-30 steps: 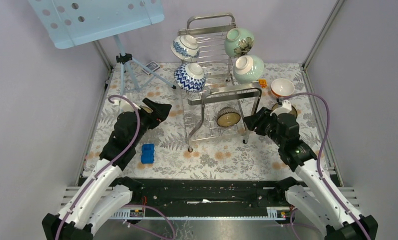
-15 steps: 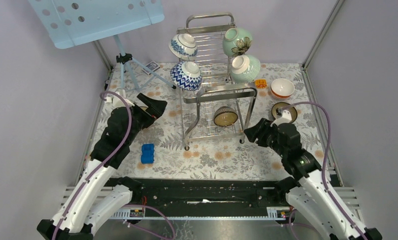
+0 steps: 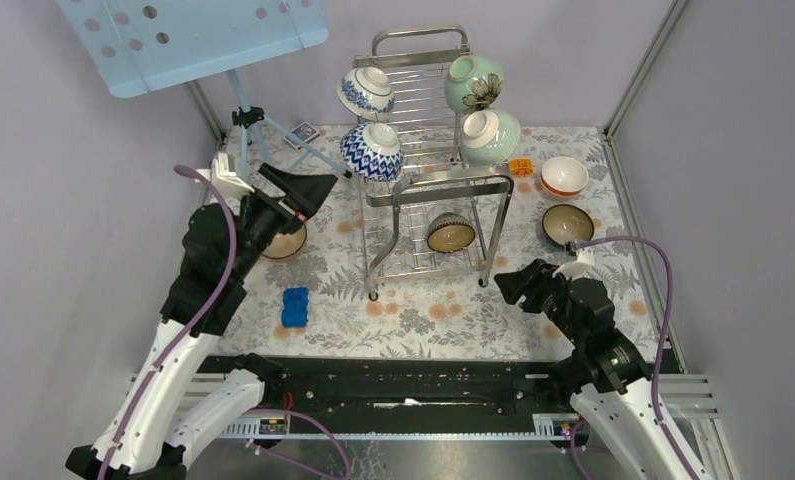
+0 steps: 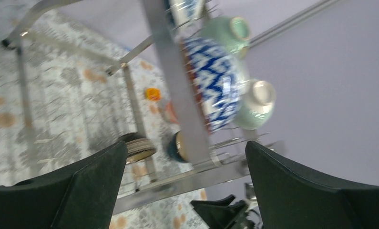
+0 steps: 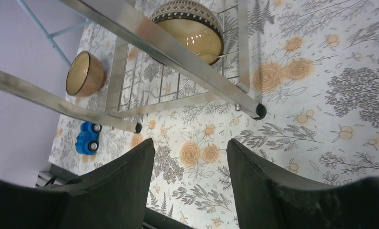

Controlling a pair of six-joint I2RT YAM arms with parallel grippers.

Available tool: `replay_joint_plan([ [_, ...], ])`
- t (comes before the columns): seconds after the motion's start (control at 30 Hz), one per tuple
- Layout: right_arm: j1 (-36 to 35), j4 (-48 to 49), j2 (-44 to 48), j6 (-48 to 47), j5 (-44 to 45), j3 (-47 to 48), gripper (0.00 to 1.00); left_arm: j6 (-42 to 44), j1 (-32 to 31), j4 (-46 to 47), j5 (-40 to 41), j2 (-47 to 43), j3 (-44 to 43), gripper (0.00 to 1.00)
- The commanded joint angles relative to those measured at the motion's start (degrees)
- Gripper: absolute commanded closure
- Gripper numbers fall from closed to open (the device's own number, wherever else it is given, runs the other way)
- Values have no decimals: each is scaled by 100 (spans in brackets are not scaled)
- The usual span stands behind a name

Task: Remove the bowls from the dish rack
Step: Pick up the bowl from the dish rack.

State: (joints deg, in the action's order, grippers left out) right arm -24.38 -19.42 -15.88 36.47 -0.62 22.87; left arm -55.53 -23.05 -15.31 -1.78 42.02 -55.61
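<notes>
- While nothing is grasped by either arm, five bowls are carried by the dish rack [image 3: 438, 181], which is stood at the middle of the floral table [image 3: 423, 310].
- On the upper tier four are propped on edge: a blue floral bowl [image 3: 366, 92] and a blue zigzag bowl [image 3: 374, 150] on the left side, a flowered pale green bowl [image 3: 476, 82] and a plain pale green bowl [image 3: 491, 136] on the right.
- On the lower tier a ribbed brown bowl [image 3: 451, 232] is leaned on its side.
- Three more are set upright on the table: a tan bowl [image 3: 285, 243] left of the rack, and an orange-white bowl [image 3: 564, 176] and a dark bowl [image 3: 567, 224] to its right.
- The left gripper [image 3: 301, 185] is raised above the tan bowl, its jaws spread fully apart and empty; between them, in the wrist view, the zigzag bowl and the rack's frame are seen, blurred.
- The right gripper [image 3: 511, 283] is held near the rack's front right foot, jaws parted, with only the cloth seen between them.
- A blue toy car [image 3: 295, 306] is laid left of the rack's front, and a pale blue perforated stand [image 3: 193, 35] is set at the far left.
</notes>
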Motion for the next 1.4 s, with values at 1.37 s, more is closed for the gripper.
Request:
replay_joint_plan([
  [1.37, -49, 804, -685, -73, -1234, 442, 35, -3740, 1785, 6280, -4296, 2375, 600, 26],
])
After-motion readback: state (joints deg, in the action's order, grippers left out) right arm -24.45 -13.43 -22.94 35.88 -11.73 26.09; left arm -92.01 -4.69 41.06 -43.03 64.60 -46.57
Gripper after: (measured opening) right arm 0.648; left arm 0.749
